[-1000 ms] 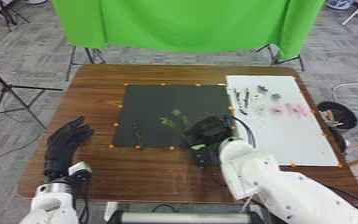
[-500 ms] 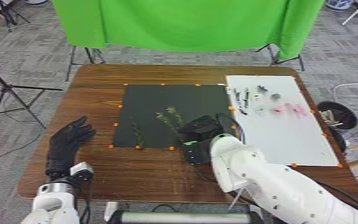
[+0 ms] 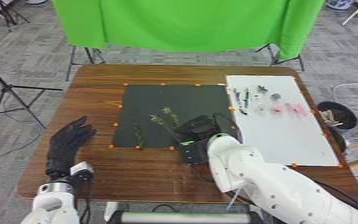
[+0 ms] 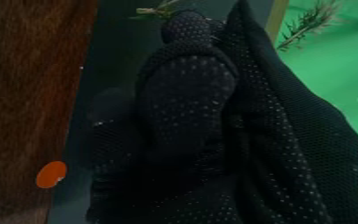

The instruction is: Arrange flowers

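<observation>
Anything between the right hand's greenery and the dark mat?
Nothing visible stands between the greenery in the right hand and the dark mat. The other sprig lies farther left.

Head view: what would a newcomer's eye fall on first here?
Probably the bright green cloth hanging beyond the table's far edge. Next, the big white right arm coming in from the bottom right, its black-gloved right hand holding a forked green sprig over the dark mat. Then the white board at the table's right, with pink patches on it.
</observation>
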### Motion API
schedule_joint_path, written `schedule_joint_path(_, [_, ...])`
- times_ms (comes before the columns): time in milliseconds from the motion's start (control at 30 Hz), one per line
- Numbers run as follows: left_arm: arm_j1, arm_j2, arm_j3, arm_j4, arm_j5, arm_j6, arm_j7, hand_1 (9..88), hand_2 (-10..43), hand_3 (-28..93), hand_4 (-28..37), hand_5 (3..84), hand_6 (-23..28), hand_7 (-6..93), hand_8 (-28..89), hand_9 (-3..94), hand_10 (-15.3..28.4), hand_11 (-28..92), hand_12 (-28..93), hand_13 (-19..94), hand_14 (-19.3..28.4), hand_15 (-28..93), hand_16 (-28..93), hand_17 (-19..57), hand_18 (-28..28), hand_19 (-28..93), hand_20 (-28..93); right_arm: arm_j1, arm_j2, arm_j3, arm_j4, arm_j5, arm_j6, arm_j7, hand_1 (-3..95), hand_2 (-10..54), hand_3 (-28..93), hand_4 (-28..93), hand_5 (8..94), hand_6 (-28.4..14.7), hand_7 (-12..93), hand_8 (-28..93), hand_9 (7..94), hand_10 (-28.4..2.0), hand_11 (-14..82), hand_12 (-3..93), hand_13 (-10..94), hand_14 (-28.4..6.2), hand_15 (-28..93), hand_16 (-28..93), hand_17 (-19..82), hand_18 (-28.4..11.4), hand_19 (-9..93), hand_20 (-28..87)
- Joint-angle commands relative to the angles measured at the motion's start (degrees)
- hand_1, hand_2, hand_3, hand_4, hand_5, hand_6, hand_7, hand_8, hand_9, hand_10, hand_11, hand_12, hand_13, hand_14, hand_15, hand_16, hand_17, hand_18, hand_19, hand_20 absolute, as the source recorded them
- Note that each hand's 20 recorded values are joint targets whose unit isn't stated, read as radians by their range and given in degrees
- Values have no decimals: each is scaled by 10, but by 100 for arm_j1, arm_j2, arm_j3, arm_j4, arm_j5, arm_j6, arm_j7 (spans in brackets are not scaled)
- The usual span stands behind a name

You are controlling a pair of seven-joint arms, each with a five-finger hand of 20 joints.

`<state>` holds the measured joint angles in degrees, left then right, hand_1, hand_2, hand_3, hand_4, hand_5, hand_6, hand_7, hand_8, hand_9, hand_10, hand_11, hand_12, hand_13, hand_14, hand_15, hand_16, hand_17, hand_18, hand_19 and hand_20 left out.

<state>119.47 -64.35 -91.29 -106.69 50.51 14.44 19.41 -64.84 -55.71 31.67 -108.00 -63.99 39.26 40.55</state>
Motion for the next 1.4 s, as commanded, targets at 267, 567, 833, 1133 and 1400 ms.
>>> schedule_joint_path(267, [43, -8, 75, 40, 32, -108, -150, 230, -46, 746, -263, 526, 0, 171, -83, 512, 139, 210, 126, 443, 175, 272, -1, 151, 120, 64, 244, 67, -117, -115, -61, 178, -18, -158, 529, -95, 593, -114, 791, -56, 157, 84, 929, -120, 203, 164, 937, -42, 486, 186, 758, -59, 769, 373])
schedule_joint_path(567, [44, -4, 91, 45, 38, -122, -171, 233, -46, 745, -261, 526, -1, 172, -83, 512, 139, 210, 126, 444, 176, 272, -1, 151, 119, 62, 243, 16, -84, -25, -95, 235, 86, -237, 526, -95, 585, -111, 786, -59, 150, 85, 924, -123, 200, 161, 937, -43, 477, 190, 758, -61, 763, 381])
schedule_joint_path(833, [50, 4, 91, 46, 26, -127, -177, 234, -46, 744, -259, 525, -1, 171, -83, 512, 140, 210, 126, 444, 175, 273, -1, 151, 119, 62, 244, 82, 179, 350, -103, -887, -127, -534, 519, -95, 586, -109, 783, -56, 150, 88, 919, -122, 202, 162, 937, -45, 474, 193, 756, -63, 761, 389])
schedule_joint_path(1133, [-6, 15, 139, 70, 54, -166, -208, 236, -46, 745, -259, 526, -1, 172, -83, 513, 140, 210, 127, 445, 176, 274, -2, 151, 120, 63, 245, 596, 593, 544, 477, -3311, -2074, -52, 376, -95, 680, -132, 617, -27, 190, -87, 660, -161, 162, 177, 880, -60, 437, 314, 663, -85, 856, 314])
schedule_joint_path(1400, [-27, -3, 170, 82, 56, -172, -166, 237, -45, 744, -258, 526, 0, 172, -83, 512, 139, 210, 126, 445, 175, 274, -2, 151, 120, 66, 245, 1131, 641, 427, 1156, -4043, -3134, 101, 325, -95, 662, -131, 489, -15, 125, -74, 495, -186, 79, 169, 825, -75, 512, 292, 622, -103, 876, 306])
